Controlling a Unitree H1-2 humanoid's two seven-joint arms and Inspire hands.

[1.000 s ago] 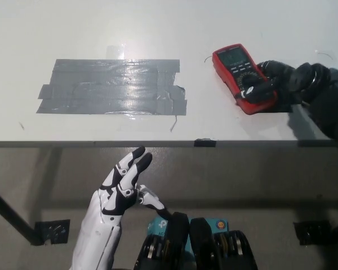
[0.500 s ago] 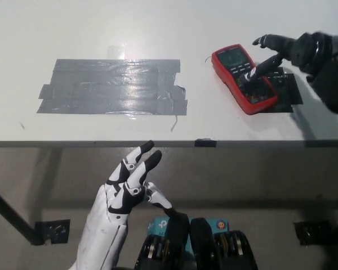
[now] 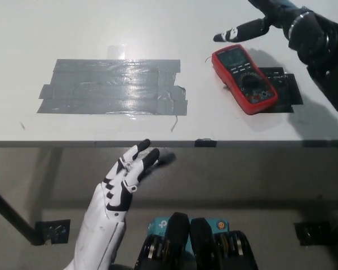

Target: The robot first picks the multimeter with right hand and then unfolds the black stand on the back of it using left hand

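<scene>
We find the red multimeter (image 3: 244, 79) lying flat on the white surface (image 3: 101, 28), display and dial facing up, toward the right side. It rests partly on a black patch (image 3: 284, 93) that shows past its right edge. Nothing is holding it.

The black right hand (image 3: 270, 19) is raised beyond the far end of the multimeter, at the upper right of the view. Its fingers (image 3: 239, 32) are spread apart and extended toward the left, with the tips just past the far left corner of the meter. We see no contact between this hand and the meter; the hand grips nothing.

The white left hand (image 3: 124, 180) hangs below the near edge of the surface, at the lower left, well apart from the multimeter. Its fingers are apart and point up toward the table edge; it holds nothing.

To the left of the multimeter, a wide patch of grey tape strips (image 3: 115, 87) is stuck flat to the surface. A small dark tab (image 3: 205, 143) sits on the near edge. The stand on the back of the meter is hidden from this view.
</scene>
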